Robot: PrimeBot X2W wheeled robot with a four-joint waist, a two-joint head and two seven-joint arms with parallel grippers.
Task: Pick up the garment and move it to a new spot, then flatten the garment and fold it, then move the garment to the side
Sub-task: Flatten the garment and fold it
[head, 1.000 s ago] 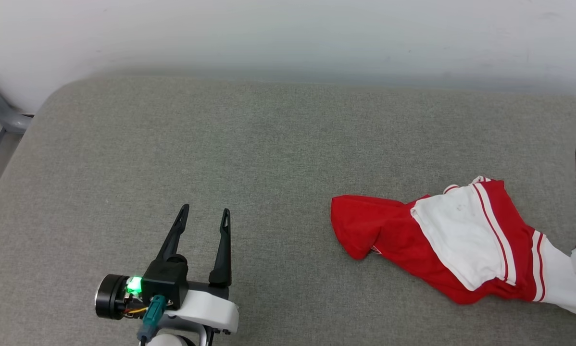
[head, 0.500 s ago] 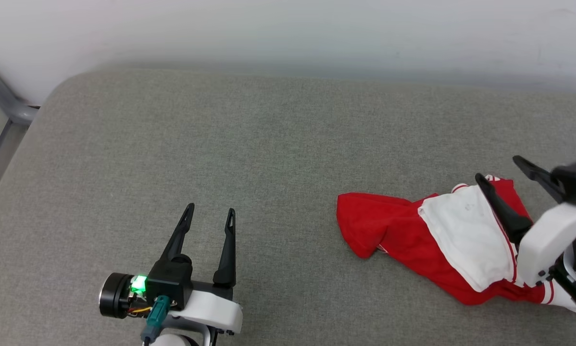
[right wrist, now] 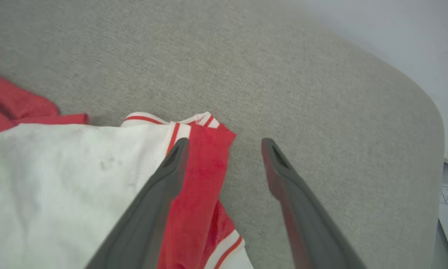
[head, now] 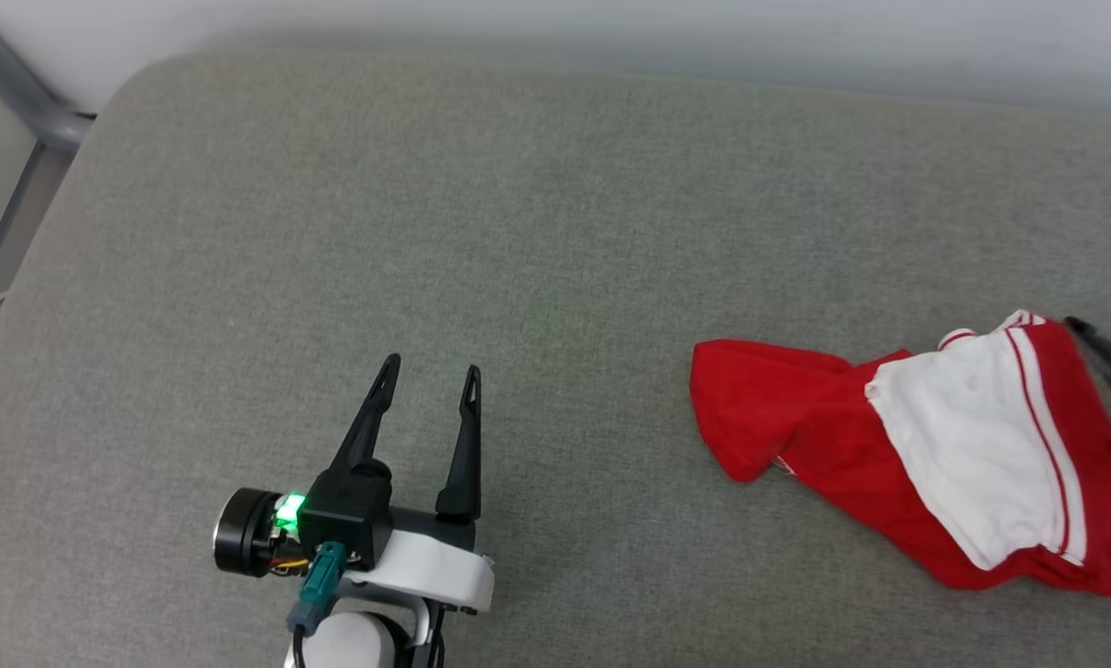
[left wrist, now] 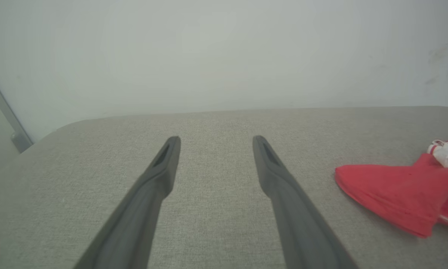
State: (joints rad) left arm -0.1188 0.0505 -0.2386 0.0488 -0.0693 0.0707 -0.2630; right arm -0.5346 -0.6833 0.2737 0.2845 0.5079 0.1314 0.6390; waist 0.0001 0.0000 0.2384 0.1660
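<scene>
Two grippers, both with fingers spread wide and nothing held between them. My left gripper (head: 431, 364) hovers over bare grey cushion (head: 555, 232), well apart from the garment (head: 936, 455). My right gripper (right wrist: 226, 141) is right at the garment's far corner. In the right wrist view one finger lies over the red fabric just beside the striped trim (right wrist: 205, 120), and the other is over bare cushion. I cannot tell whether either fingertip is touching cloth yet.

The garment lies crumpled on the right-hand part of the cushion, running out past the right edge of the head view. Its long axis runs diagonally there, from a bunched red end (head: 750, 417) nearest my left gripper, back and down toward my right side. That red end points at the left gripper. A white sleeve panel (head: 973, 455) lies on top across the middle.

I judge it light, limp and not slippery. It should sag and trail from whatever point I lift, and nothing about it is fragile. The striped corner under my right gripper looks the best hold, since the seam there is thicker and gives the fingers something to bite. The risk is that I pinch only the top layer and the rest drags behind.
</scene>
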